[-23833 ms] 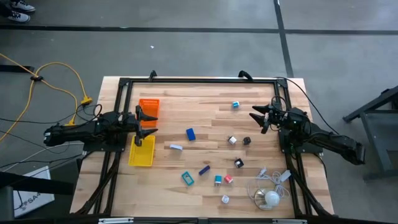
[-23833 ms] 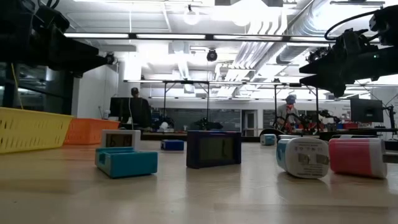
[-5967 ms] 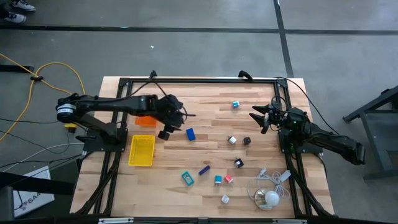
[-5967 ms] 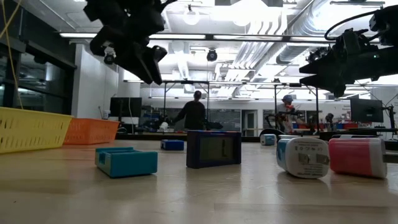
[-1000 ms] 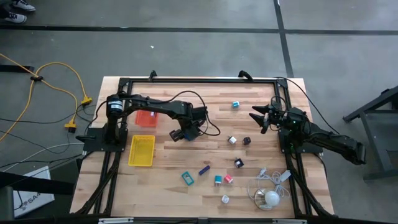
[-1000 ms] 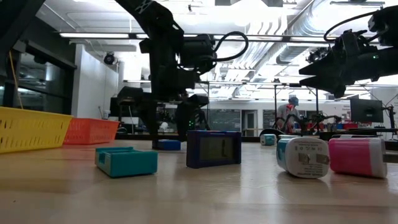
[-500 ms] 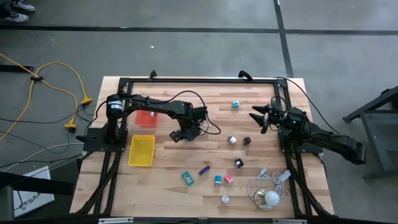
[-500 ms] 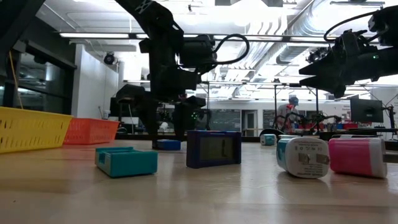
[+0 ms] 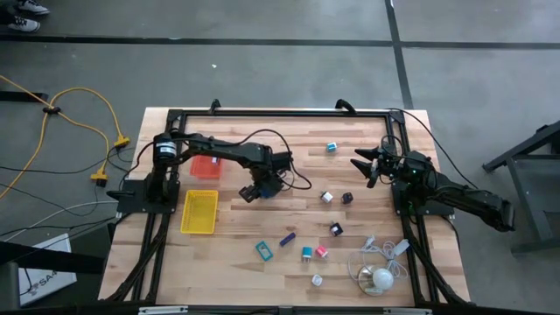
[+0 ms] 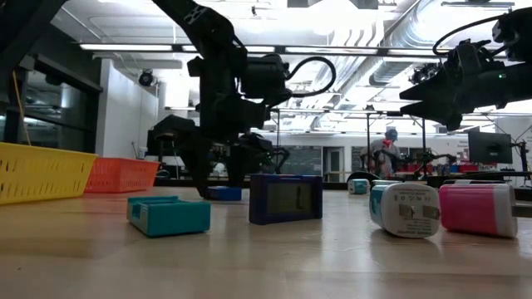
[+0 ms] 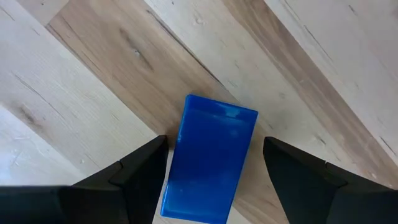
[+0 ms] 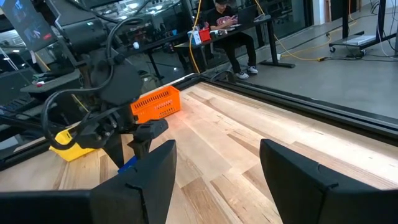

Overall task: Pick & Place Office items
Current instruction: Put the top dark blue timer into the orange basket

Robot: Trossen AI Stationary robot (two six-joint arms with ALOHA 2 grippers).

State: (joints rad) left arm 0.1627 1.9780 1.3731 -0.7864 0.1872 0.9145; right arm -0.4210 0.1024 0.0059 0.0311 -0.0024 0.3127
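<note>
A blue block [image 11: 208, 165] lies flat on the wooden table, left of its middle; it also shows in the low view as the blue block [image 10: 224, 193]. My left gripper [image 9: 260, 187] points steeply down over it, open, one finger on each side of the block's long sides [image 11: 211, 186]. Other office items are scattered nearer: a teal block [image 9: 263, 251], a purple one [image 9: 287, 238], a pink one [image 9: 321, 252] and small black chargers [image 9: 346, 198]. My right gripper [image 9: 360, 164] waits open and level at the table's right edge. My left gripper comes at the blue block from above, its fingers along the block's two long sides. One finger [image 11: 146, 177] stands hard against one long side; whether it touches I cannot tell. The other finger [image 11: 298, 180] stands apart from the block, which lies flat on the table.
An orange tray [image 9: 206, 166] and a yellow tray [image 9: 199, 212] lie at the table's left. A white cable bundle [image 9: 381, 271] sits at the near right corner. A black frame [image 9: 280, 112] runs round the table's edges. People show in the room beyond.
My left gripper has moved from by the trays down over the blue block and has turned to point down, so its fingers now stand around the block. The block has not moved.
</note>
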